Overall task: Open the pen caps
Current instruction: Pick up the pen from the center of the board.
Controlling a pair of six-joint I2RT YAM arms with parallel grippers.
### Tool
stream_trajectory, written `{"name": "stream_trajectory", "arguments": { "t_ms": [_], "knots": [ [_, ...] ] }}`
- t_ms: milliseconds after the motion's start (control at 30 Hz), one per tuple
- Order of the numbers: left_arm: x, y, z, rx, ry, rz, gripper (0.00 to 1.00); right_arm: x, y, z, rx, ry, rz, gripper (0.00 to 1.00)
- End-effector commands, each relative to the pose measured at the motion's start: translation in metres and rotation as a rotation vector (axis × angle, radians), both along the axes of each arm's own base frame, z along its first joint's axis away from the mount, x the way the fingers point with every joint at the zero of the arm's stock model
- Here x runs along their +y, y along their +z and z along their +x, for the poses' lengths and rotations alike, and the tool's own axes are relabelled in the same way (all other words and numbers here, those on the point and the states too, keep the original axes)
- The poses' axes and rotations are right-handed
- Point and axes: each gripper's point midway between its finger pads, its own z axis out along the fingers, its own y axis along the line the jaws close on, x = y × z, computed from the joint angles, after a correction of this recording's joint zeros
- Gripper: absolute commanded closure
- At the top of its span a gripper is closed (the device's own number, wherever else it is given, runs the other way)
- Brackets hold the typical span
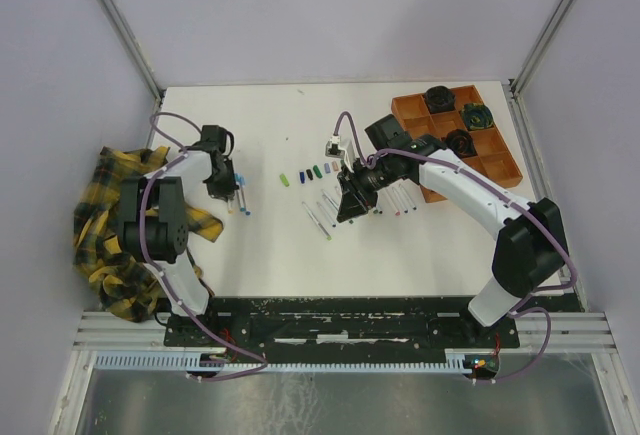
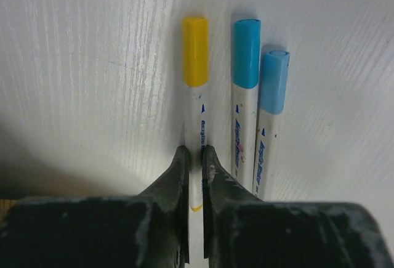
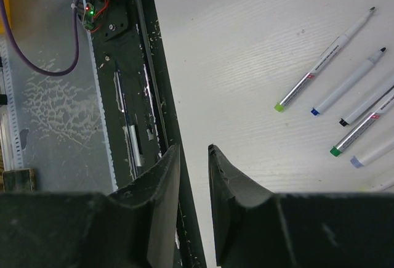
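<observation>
My left gripper [image 2: 196, 152] is shut on the white barrel of a pen lying on the table; its yellow cap [image 2: 196, 51] is on and points away from the fingers. Two more capped pens lie beside it, with a blue cap [image 2: 246, 53] and a light-blue cap [image 2: 274, 81]. In the top view the left gripper [image 1: 228, 188] is at the left of the table. A row of loose caps [image 1: 315, 170] lies mid-table. My right gripper [image 1: 347, 212] hovers open and empty above uncapped pens [image 1: 320, 217]; it also shows in the right wrist view [image 3: 192, 154].
An orange tray [image 1: 495, 165] with black round objects stands at the back right. A yellow plaid cloth [image 1: 105, 230] lies at the left edge. More uncapped pens [image 1: 400, 201] lie right of centre, and some show in the right wrist view [image 3: 348, 86]. The black base rail [image 3: 138, 95] runs below the right gripper.
</observation>
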Motion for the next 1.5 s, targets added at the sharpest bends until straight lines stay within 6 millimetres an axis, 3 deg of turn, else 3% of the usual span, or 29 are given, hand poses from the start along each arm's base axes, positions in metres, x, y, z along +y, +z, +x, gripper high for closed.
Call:
{"name": "stream_trajectory", "arguments": {
  "t_ms": [0,100,200,367,467,500,600,667,733,833,1000,1467],
  "knots": [
    [0.008,0.012,0.001,-0.02,0.007,0.057,0.97,0.005,0.037,0.001,-0.094,0.03,0.097,0.68],
    [0.014,0.051,0.014,-0.152,0.03,0.085,0.97,0.005,0.045,-0.002,-0.106,0.04,0.124,0.68],
    [0.012,0.105,0.024,-0.343,0.045,0.064,0.97,0.005,0.057,-0.009,-0.126,0.057,0.162,0.68],
    [-0.026,0.193,0.019,-0.642,-0.024,-0.156,0.97,0.0,0.089,-0.017,-0.249,0.053,0.253,0.66],
    [-0.063,0.249,-0.006,-0.866,-0.11,-0.367,0.97,-0.008,0.112,-0.019,-0.363,0.019,0.315,0.6],
    [-0.075,0.271,-0.014,-0.966,-0.146,-0.435,0.97,-0.01,0.12,-0.018,-0.406,0.002,0.34,0.52],
    [-0.104,0.309,-0.053,-1.176,-0.223,-0.632,0.97,-0.016,0.132,-0.023,-0.431,-0.015,0.438,0.27],
    [-0.117,0.328,-0.08,-1.3,-0.26,-0.761,0.97,-0.014,0.14,-0.035,-0.349,0.023,0.531,0.22],
    [-0.125,0.33,-0.102,-1.378,-0.272,-0.88,0.97,-0.01,0.147,-0.042,-0.273,0.039,0.597,0.22],
    [-0.134,0.34,-0.128,-1.455,-0.293,-1.031,0.97,-0.009,0.158,-0.04,-0.314,-0.004,0.66,0.21],
    [-0.153,0.347,-0.152,-1.484,-0.329,-1.193,0.97,-0.008,0.167,-0.035,-0.337,-0.092,0.771,0.14],
    [-0.247,0.34,-0.167,-1.401,-0.464,-1.189,0.97,0.015,0.134,-0.038,-0.276,-0.063,0.684,0.21]
  ]
}}
